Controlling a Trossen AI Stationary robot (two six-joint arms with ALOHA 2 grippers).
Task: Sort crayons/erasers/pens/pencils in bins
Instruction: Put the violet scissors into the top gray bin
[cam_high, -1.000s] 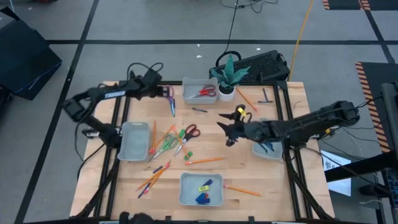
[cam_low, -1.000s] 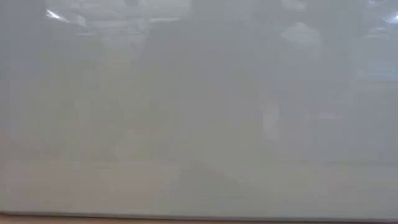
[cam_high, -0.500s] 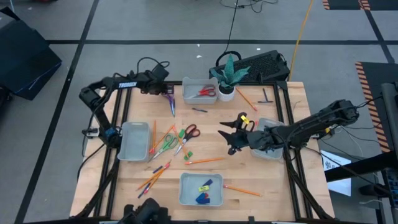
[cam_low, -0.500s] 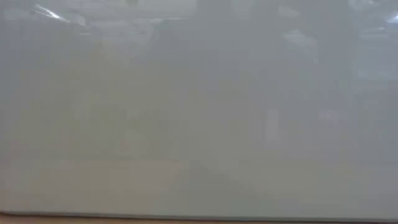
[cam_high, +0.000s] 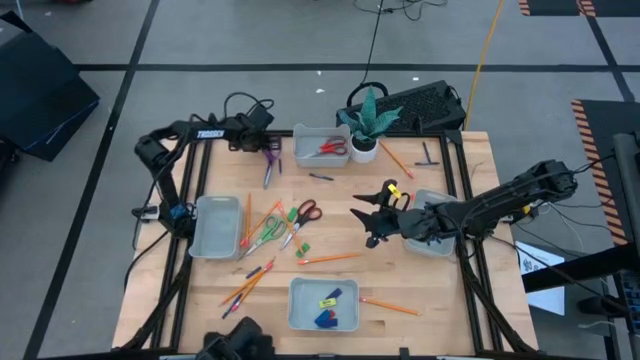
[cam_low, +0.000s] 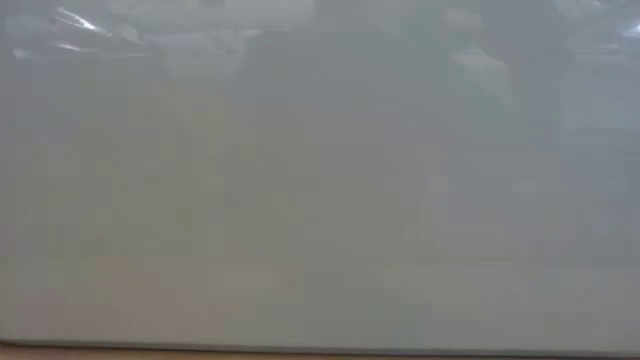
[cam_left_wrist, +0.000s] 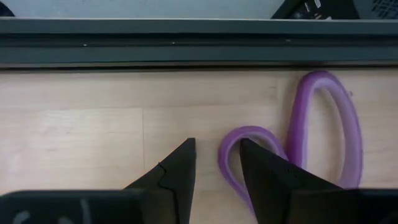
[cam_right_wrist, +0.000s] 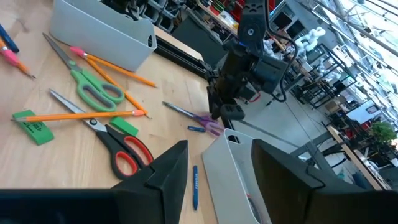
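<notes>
My left gripper (cam_high: 262, 146) is at the far left of the table, down over the handles of purple scissors (cam_high: 268, 168), fingers a little apart. My right gripper (cam_high: 366, 223) hovers open and holding nothing, right of the table's middle, beside the right bin (cam_high: 436, 243). Orange pencils (cam_high: 330, 258) and a blue pen (cam_high: 320, 177) lie flat on the wood, as do green erasers (cam_high: 303, 247). The near bin (cam_high: 323, 290) holds blue and yellow erasers. The left bin (cam_high: 218, 225) lies flat on the wood. The low view shows only grey haze. My left gripper has one finger (cam_left_wrist: 264, 180) inside the small handle loop (cam_left_wrist: 225, 163) of the purple scissors and the other finger outside it. The loop's rim lies between the two, against the inner finger. The fingers point down from above. The scissors lie flat on the table.
The far bin (cam_high: 300, 152) holds red scissors; a white plant pot (cam_high: 364, 150) stands beside it. Red scissors (cam_high: 306, 211) and green scissors (cam_high: 266, 229) lie among pencils at the middle. A pencil (cam_high: 390, 306) lies by the near bin.
My left arm's elbow has swung from the table's left toward its far edge while the gripper stayed at the scissors' handles. The purple scissors have turned: their blades swung toward the table's left. My right gripper has drifted slightly toward the near edge.
</notes>
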